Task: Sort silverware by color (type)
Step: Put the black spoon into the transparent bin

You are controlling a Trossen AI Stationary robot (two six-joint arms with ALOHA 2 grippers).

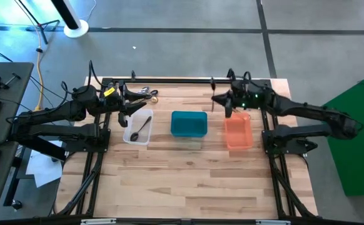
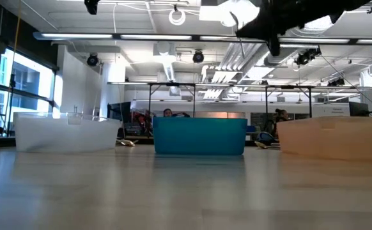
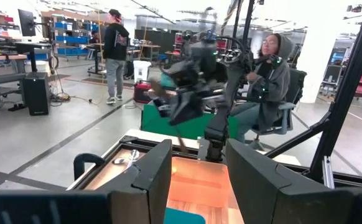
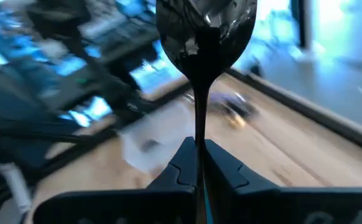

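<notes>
A dark spoon [image 4: 201, 37], glossy with an oval bowl and a thin straight handle, stands out from the right gripper [image 4: 199, 163], whose fingers are clenched on the handle. In the high view that gripper [image 1: 227, 105] hangs above the far end of the orange bin [image 1: 237, 131], near the bench's far edge. A second dark spoon [image 1: 144, 127] lies at a slant inside the clear bin [image 1: 137, 128]. A small heap of shiny silverware [image 1: 146, 94] rests on the bench past the clear bin, close to the far rail.

The left gripper [image 1: 127, 99] hovers over the far end of the clear bin, just beside that heap; its broad dark fingers [image 3: 150, 174] stand apart with nothing between them.

Three rectangular plastic bins sit in a row across the far half of the bench [image 1: 188, 181]: clear at left, teal [image 1: 189, 124] in the middle, orange at right, each apart from the next. The clear and orange ones are translucent, the teal one matte and opaque.

The bench is pale wood in long planks, smooth, framed by black metal rails. The near half carries nothing but the arms' bases at either side. Beyond lies a grey concrete floor, a desk at left and a green panel at right. The left wrist view shows a workshop with one person standing and another seated [image 3: 269, 81] behind the bench.
</notes>
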